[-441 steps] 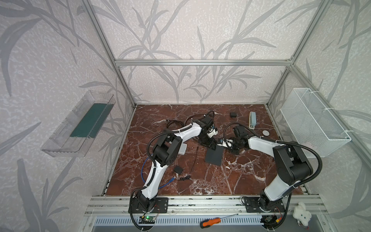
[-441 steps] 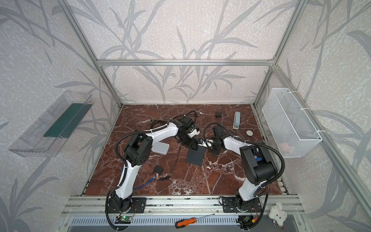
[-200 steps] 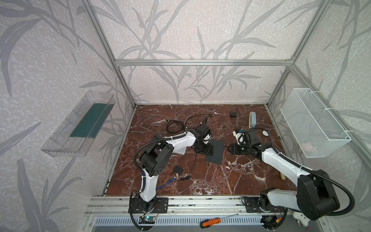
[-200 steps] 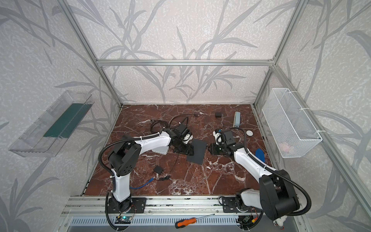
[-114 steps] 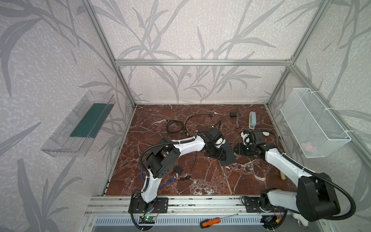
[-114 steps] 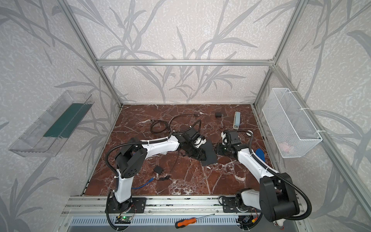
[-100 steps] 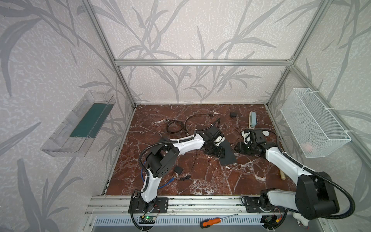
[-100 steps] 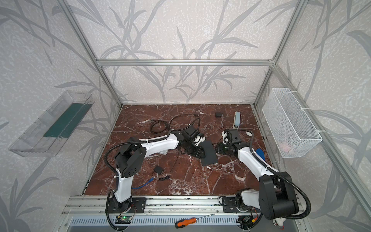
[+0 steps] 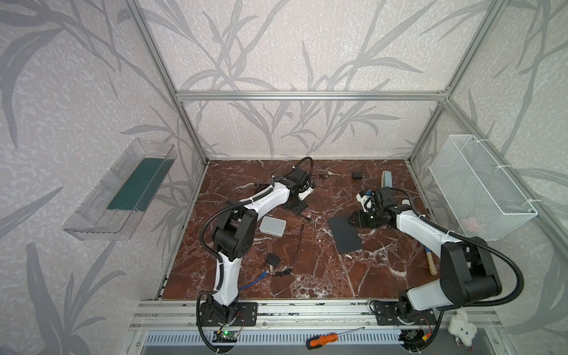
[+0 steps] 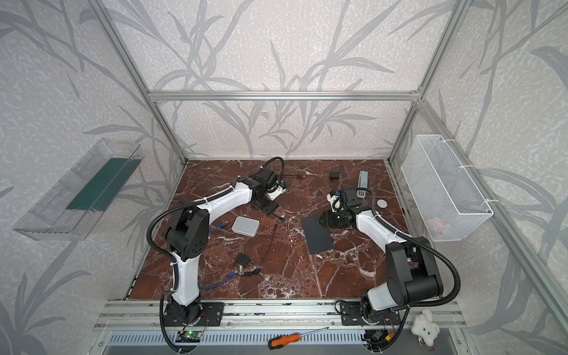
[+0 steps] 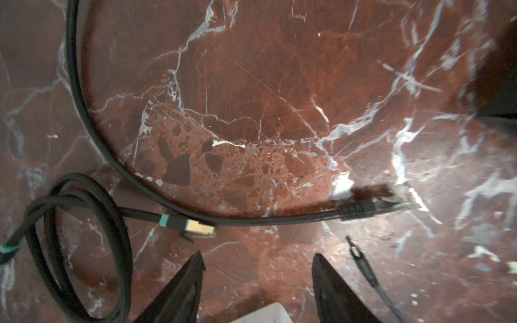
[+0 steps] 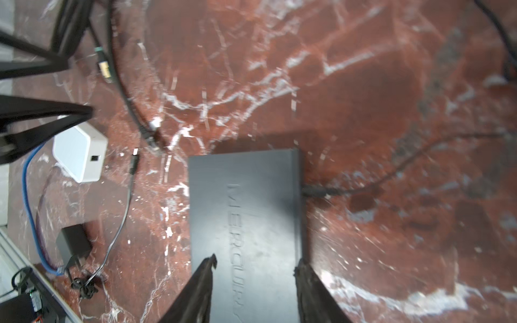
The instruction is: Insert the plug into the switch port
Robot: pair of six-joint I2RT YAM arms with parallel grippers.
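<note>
The plug (image 11: 356, 253) is the small black tip of a thin cord and lies loose on the marble, just outside one finger of my left gripper (image 11: 256, 256). That gripper is open, with only floor between its jaws. The plug (image 12: 134, 159) points past the white box (image 12: 81, 152), whose port (image 12: 95, 158) is a small socket in its side wall. In both top views the white box lies in front of the left gripper (image 9: 296, 209) (image 10: 270, 210). The cord's adapter block (image 9: 272, 259) rests further forward. My right gripper (image 12: 256, 261) hangs open over the dark slab.
A dark grey slab (image 9: 345, 233) (image 12: 246, 209) has its own cord plugged in. A thick black cable's connector (image 11: 363, 208) and a gold connector (image 11: 193, 225) lie ahead of the left gripper. A blue cable (image 10: 221, 282) runs by the left arm's base. A wire basket (image 9: 479, 190) hangs right.
My left gripper has pulled back to the left, away from the dark slab, and now stands by the plug. The right gripper has moved left onto the slab's far corner.
</note>
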